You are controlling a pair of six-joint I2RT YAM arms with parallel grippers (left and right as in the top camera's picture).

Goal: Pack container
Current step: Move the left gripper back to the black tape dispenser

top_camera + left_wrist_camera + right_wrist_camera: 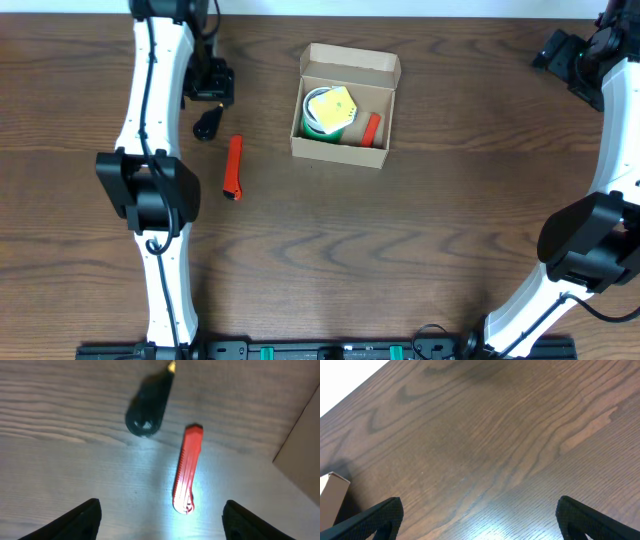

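The container is an open tan cardboard box at the upper middle of the table, lid flap folded back. Inside lie a green-and-white roll under a yellow pad and a small orange-red item. A red utility knife lies on the table left of the box; it also shows in the left wrist view. A black awl-like tool lies beside it, seen in the left wrist view. My left gripper is open above the black tool. My right gripper is open over bare table at far right.
The box's corner shows at the right edge of the left wrist view and at the left edge of the right wrist view. The table's far edge runs along the top of the overhead view.
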